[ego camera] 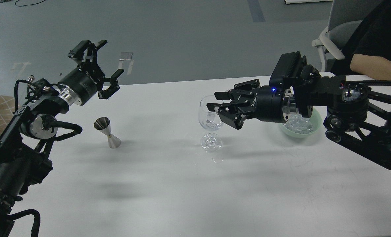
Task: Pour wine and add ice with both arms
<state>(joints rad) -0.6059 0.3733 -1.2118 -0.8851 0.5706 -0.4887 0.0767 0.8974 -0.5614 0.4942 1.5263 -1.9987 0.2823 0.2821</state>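
Observation:
A clear stemmed glass (202, 113) stands mid-table. A little clear wine (211, 126) lies at its bottom, barely visible. A clear ice chunk (209, 116) shows inside the glass. My right gripper (215, 101) is at the glass's rim from the right, fingers apart, nothing between them. More ice (297, 123) is heaped in a pale green bowl (315, 127), partly hidden behind my right wrist. My left gripper (110, 57) is open and empty, raised above the table's far left.
A steel jigger (107, 132) stands on the white table (169, 184), below my left gripper. A person's bare forearm (376, 67) and a chair (336, 33) are at the far right, behind my right arm.

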